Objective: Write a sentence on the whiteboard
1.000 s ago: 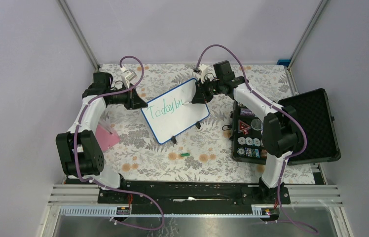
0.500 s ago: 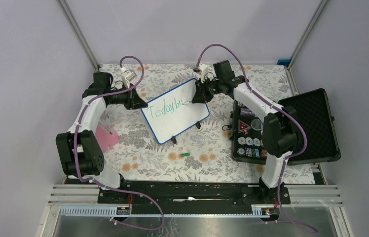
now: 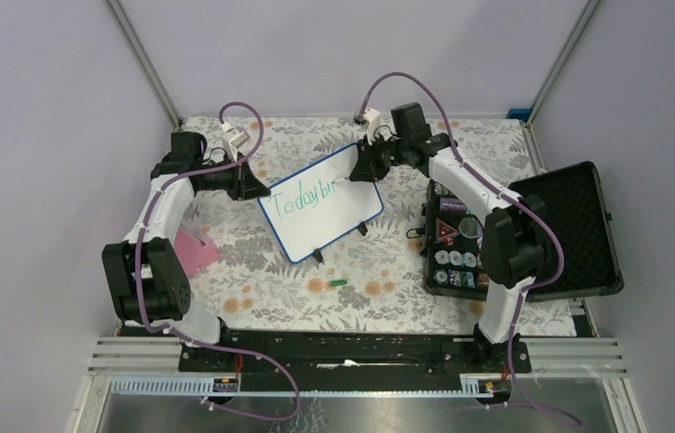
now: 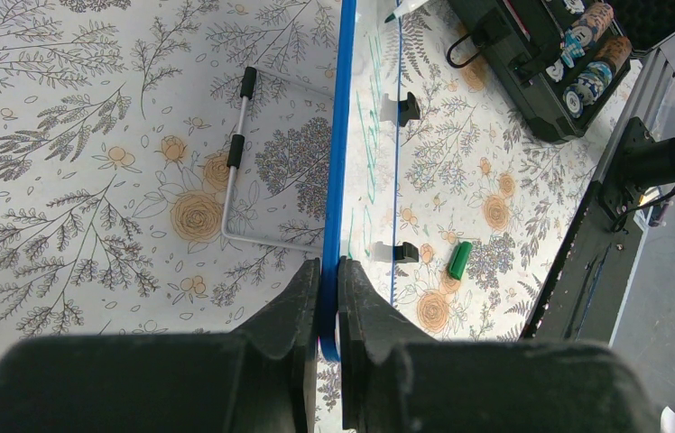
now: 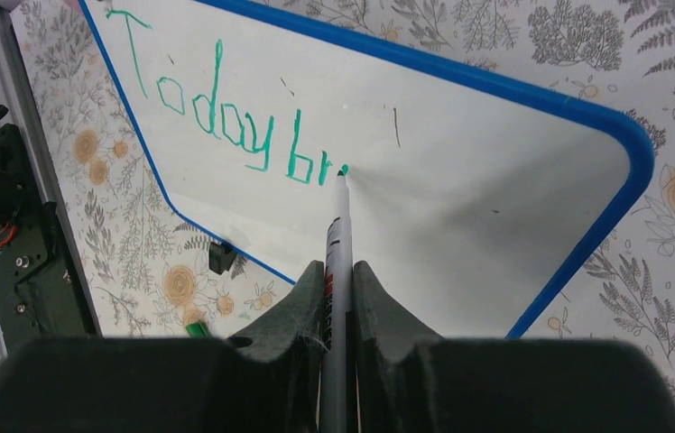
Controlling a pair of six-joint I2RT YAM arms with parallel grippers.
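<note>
- The whiteboard stands tilted mid-table, same spot as before.
- The left gripper pinches its blue edge.
- The right gripper squeezes a marker, tip on the board.
- The sentence has grown to "Today br".

Free room: the near strip of table in front of the whiteboard, with only a small green cap lying in it. The middle is blocked by the tilted whiteboard, with the left gripper clamped on its left edge and the right gripper pinching a marker, tip on the white face. The far strip between the two arms is open, though a wire stand lies on the cloth at the whiteboard's back. The right side is filled by an open black case. On the left, a pink sheet lies beside the arm.
</note>
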